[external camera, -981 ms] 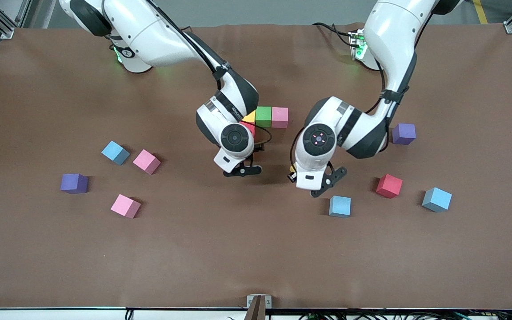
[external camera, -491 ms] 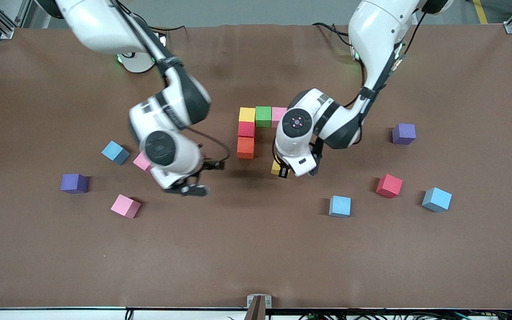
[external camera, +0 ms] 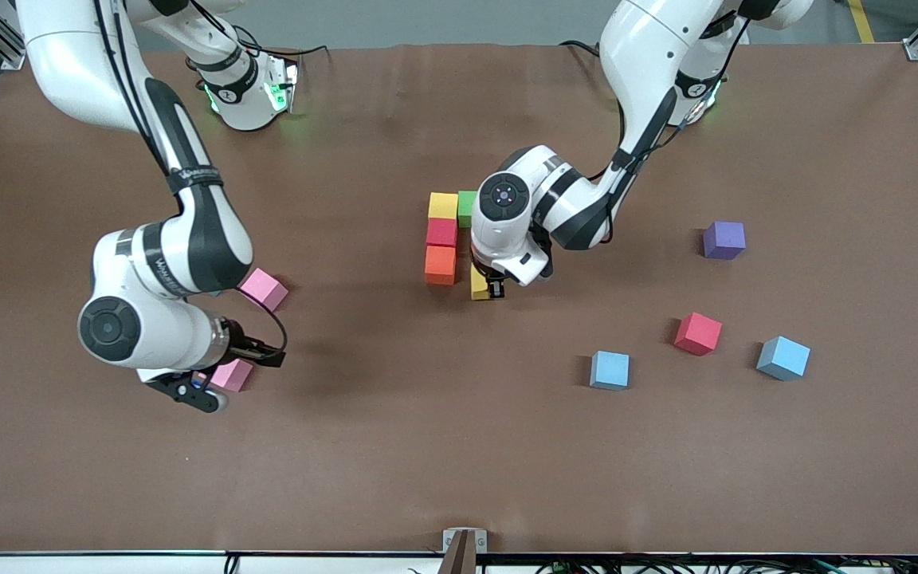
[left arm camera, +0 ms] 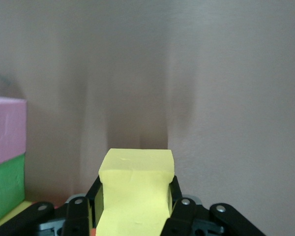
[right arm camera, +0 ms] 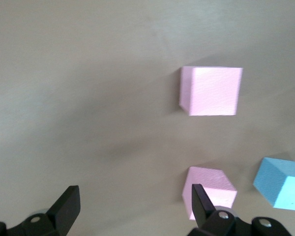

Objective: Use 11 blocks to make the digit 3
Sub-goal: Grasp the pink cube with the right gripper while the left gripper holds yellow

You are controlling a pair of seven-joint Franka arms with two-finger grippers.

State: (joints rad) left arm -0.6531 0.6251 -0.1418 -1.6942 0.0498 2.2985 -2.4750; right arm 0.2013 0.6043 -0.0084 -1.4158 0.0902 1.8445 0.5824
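Near the surface's centre, the left claw (external camera: 489, 287) is pinching a yellow block (external camera: 479, 284) beside the orange block (external camera: 441, 265) to extend the digit 3 (external camera: 443, 231), while the right claw (external camera: 212, 387), spread wide, is hovering over a pink block (external camera: 232, 374) to fetch it.

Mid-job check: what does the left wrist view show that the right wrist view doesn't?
Only the left wrist view: the left gripper shut on a yellow block, with a pink block beside a green block at the frame's edge.

Only the right wrist view: the right gripper open over the table, two loose pink blocks and a light blue block.

Both share the brown table surface.
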